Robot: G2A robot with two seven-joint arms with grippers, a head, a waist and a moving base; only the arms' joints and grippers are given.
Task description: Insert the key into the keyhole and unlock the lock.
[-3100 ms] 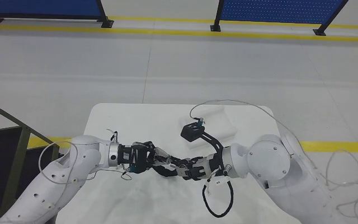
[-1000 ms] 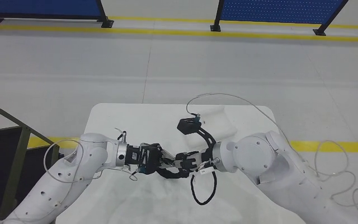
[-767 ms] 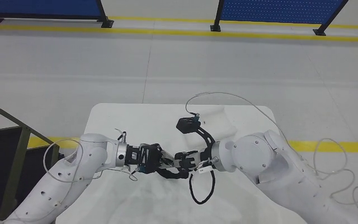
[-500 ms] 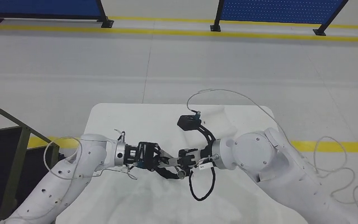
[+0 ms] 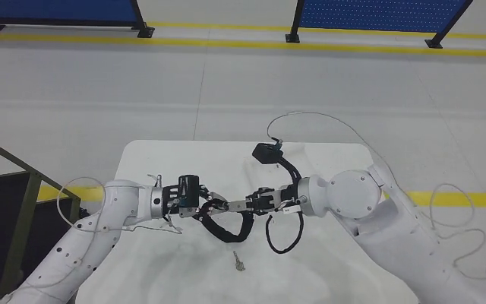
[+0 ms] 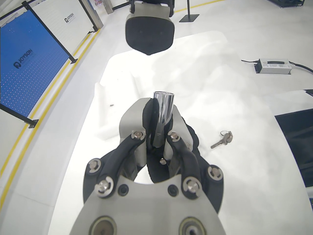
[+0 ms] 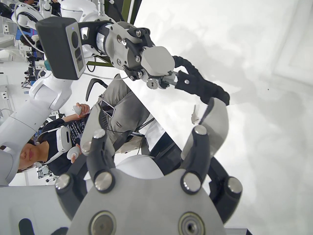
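The left gripper [image 6: 159,119] is closing tightly on the lock [image 6: 163,106], its two fingers pressing the shiny metal barrel from either side and holding it up off the white table [image 6: 220,86]. The barrel's end is poking out past the fingertips, and the keyhole [image 7: 153,83] in that end is facing the right gripper [image 7: 156,106]. The lock's black sleeved cable [image 5: 228,229] is leaving the barrel and drooping in a loop beneath it, then curving back up. From where I am standing I cannot tell whether the loop is resting on the table. The right gripper is hovering just across from the keyhole end of the lock, level with it and a little apart from it. It is gaping wide, its fingers [image 7: 97,123] spread far from each other with nothing between them. The far bend of the cable is rising just beside one of those fingers, and I cannot tell whether it is touching it. The key [image 6: 222,140] is in neither gripper. It is lying flat on the table with a small ring through its head, below the lock and off to the robot's side of the cable loop. It is clear of the cable and well apart from the keyhole. Its blade is pointing away from the ring, roughly back toward the lock.
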